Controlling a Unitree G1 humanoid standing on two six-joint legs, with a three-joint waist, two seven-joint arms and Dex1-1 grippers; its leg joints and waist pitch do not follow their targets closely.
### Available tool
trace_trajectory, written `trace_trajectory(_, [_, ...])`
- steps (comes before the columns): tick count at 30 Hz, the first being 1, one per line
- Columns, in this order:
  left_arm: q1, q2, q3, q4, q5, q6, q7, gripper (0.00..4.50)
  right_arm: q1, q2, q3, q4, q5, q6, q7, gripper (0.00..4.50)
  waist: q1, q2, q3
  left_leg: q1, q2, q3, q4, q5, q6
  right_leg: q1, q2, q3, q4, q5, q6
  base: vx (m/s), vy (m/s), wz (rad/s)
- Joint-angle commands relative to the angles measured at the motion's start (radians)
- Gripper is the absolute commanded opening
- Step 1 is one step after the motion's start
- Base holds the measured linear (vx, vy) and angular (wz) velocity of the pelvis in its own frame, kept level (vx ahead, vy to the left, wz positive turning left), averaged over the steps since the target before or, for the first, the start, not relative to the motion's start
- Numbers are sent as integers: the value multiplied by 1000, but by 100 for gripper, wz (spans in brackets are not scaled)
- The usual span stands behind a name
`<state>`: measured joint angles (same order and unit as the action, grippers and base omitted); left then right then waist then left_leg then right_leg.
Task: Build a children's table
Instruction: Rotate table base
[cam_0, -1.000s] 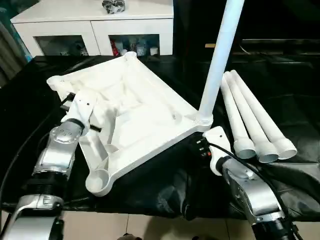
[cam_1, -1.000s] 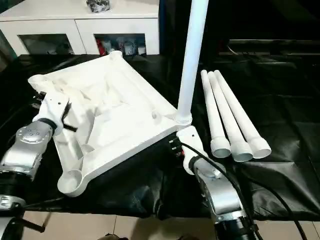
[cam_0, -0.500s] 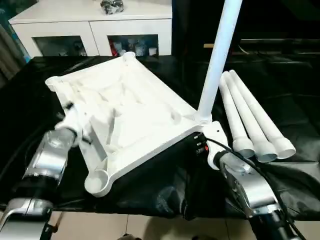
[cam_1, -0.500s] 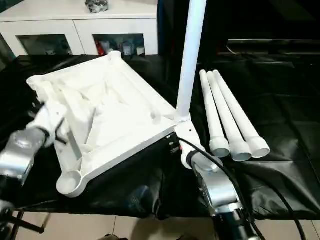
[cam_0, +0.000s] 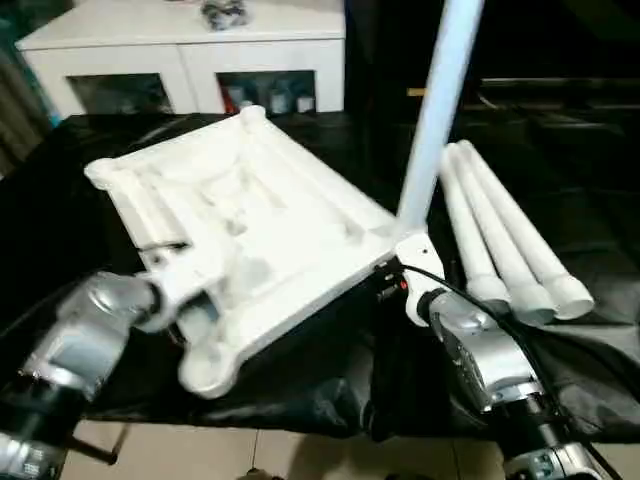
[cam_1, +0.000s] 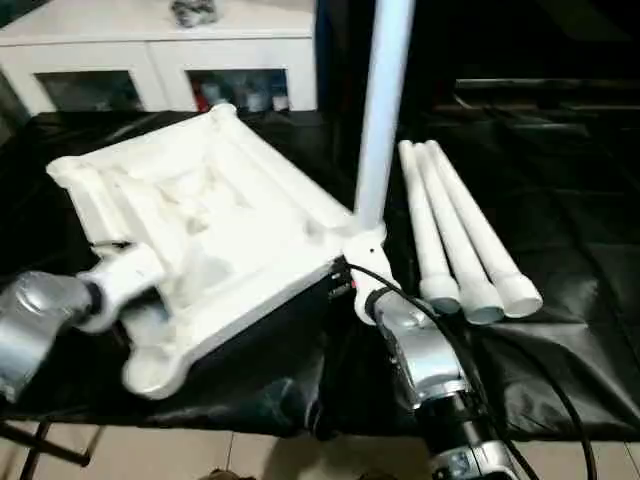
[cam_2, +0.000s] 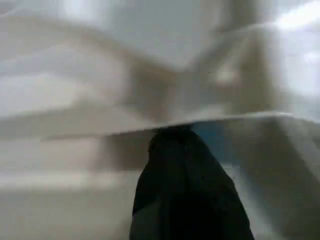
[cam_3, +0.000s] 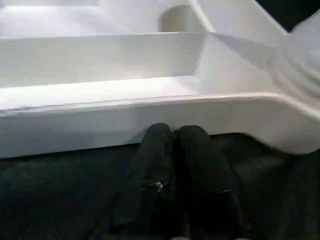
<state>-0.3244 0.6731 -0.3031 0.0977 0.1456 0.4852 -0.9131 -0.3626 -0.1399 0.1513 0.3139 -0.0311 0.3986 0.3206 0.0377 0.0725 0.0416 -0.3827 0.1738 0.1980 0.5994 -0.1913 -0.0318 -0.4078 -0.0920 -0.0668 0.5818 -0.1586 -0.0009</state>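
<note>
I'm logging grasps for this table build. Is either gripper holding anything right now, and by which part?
Nothing is held. The right gripper is shut, fingertips against the tabletop's outer rim. The left gripper is shut against its ribbed underside.

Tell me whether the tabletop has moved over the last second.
Yes. The tabletop has turned and slid toward the robot: its near corner socket sits lower against the black cloth.
</note>
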Motion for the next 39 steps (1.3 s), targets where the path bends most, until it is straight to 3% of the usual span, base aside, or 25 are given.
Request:
trace_trajectory(1, [10, 4, -39, -34, -27, -6, -50, 0, -25, 2, 1, 15, 3, -21, 9, 4, -2, 9, -59, 28, 49, -30, -86, -284, -32, 40, -53, 42, -49, -199, -226, 0, 0, 0])
trace_trajectory(2, [13, -15, -52, -70, -48, 11, -73, 0, -33, 1, 1, 32, 3, -36, 10, 4, -2, 13, -59, 30, 48, -29, -86, -293, -35, 38, -51, 43, -49, -209, -221, 0, 0, 0])
trace_trajectory(5, [14, -43, -66, -120, -76, 45, -100, 0, -39, 2, 1, 48, 2, -50, 12, 2, -5, 9, -58, 28, 47, -30, -87, -299, -39, 41, -53, 44, -52, -232, -218, 0, 0, 0])
trace_trajectory(6, [12, -55, -70, -130, -83, 51, -103, 0, -40, 2, 2, 50, 1, -53, 13, 2, -5, 13, -58, 27, 48, -31, -86, -297, -40, 42, -54, 44, -51, -234, -217, 0, 0, 0])
trace_trajectory(8, [9, -70, -78, -137, -89, 57, -105, 0, -42, 2, 2, 54, 0, -57, 14, 2, -5, 8, -59, 25, 46, -31, -85, -288, -34, 44, -52, 44, -52, -230, -216, 0, 0, 0])
trace_trajectory(11, [-11, -123, -102, -122, -83, 52, -86, 0, -47, 6, 10, 63, -3, -66, 21, 2, -7, 10, -60, 21, 44, -31, -82, -269, -23, 47, -52, 43, -51, -220, -217, 0, 0, 0])
trace_trajectory(13, [-22, -151, -110, -109, -83, 48, -71, 0, -51, 8, 16, 67, -4, -71, 26, 2, -10, 6, -60, 19, 44, -31, -81, -268, -18, 48, -51, 43, -52, -225, -217, 0, 0, 0])
trace_trajectory(23, [-99, -304, -103, 2, -85, 13, 19, 0, -85, 16, 24, 96, -3, -95, 57, 2, -16, 3, -57, 22, 41, -31, -78, -318, -13, 40, -49, 40, -70, -358, -180, 0, 0, 0])
trace_trajectory(32, [-133, -380, -108, 31, -131, 28, -11, 0, -140, 32, 30, 175, -1, -129, 87, 2, -31, 0, -63, 10, 41, -34, -75, -263, 15, 52, -51, 37, -60, -270, -216, 0, 0, 0])
trace_trajectory(39, [-131, -368, -103, 19, -151, 37, -50, 0, -200, 41, 4, 286, 36, -180, 155, 2, -40, -4, -66, 10, 43, -30, -67, -221, 50, 54, -52, 36, -53, -200, -258, 0, 0, 0])
